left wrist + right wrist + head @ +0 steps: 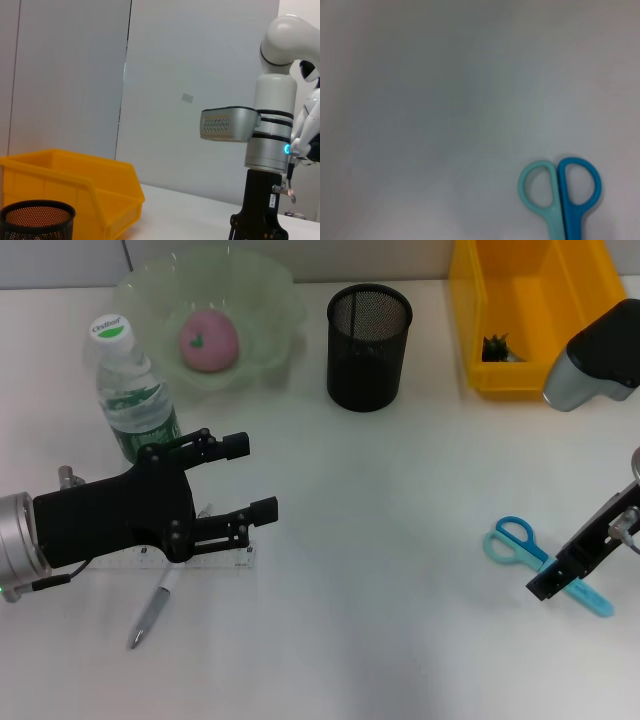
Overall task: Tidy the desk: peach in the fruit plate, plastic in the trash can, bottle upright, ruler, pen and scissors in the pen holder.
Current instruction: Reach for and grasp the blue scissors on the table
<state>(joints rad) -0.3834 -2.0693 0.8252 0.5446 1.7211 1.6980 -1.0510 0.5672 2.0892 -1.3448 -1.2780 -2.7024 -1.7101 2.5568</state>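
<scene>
- Hovering my left gripper point(255, 478), jaws apart and empty, over the ruler point(215, 559), pen point(152, 613) alongside.
- Right gripper point(556, 577) over scissors point(545, 563); fingers open, empty.
- Next, as I judge: descend, pinch scissors, carry to pen holder point(368, 346).

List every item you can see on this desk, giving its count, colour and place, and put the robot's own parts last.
peach: one, pink, in the fruit plate
fruit plate: one, pale green, far left
bottle: one, clear, green label, upright, before the plate
pen holder: one, black mesh, far centre
bin: one, yellow, far right, dark scrap inside
ruler: one, clear, under the left gripper
pen: one, silver, near left
scissors: one, blue and teal, near right
left gripper: black, open, above the ruler
right gripper: black, over the scissors' blades
</scene>
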